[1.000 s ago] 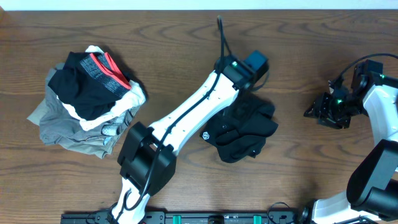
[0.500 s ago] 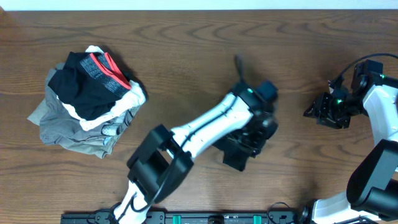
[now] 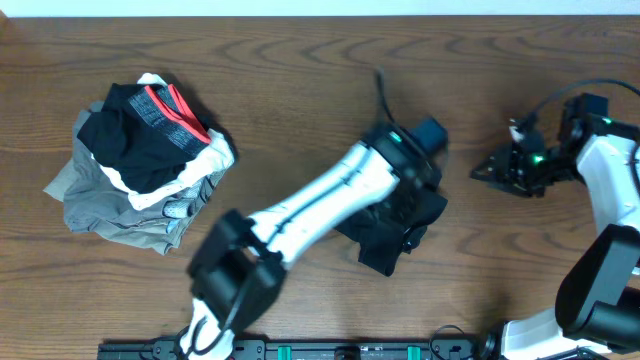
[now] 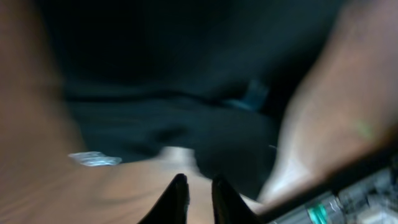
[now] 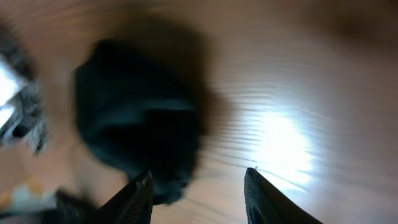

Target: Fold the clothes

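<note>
A crumpled black garment point(image 3: 385, 240) lies on the wooden table right of centre. My left gripper point(image 3: 415, 190) hangs low over its upper edge, and the arm covers much of it. In the left wrist view the left gripper point(image 4: 196, 186) has its jaws parted by a narrow gap, with bare wood between them and the black garment point(image 4: 174, 124) just ahead. My right gripper point(image 3: 485, 170) is off to the garment's right, pointing at it. In the right wrist view the right gripper point(image 5: 199, 180) is open with nothing in it, and the black garment point(image 5: 134, 118) lies beyond its left finger.
A pile of other clothes point(image 3: 140, 160) sits at the far left: a black piece with a red-striped band point(image 3: 165, 110) on top, white fabric point(image 3: 215, 155) and grey fabric point(image 3: 95, 205) beneath. The table's front rail point(image 3: 330, 350) runs along the bottom.
My left arm has swung right and towards the front rail, above the black garment. Its jaws have parted slightly. My right gripper has shifted a little left towards the garment.
</note>
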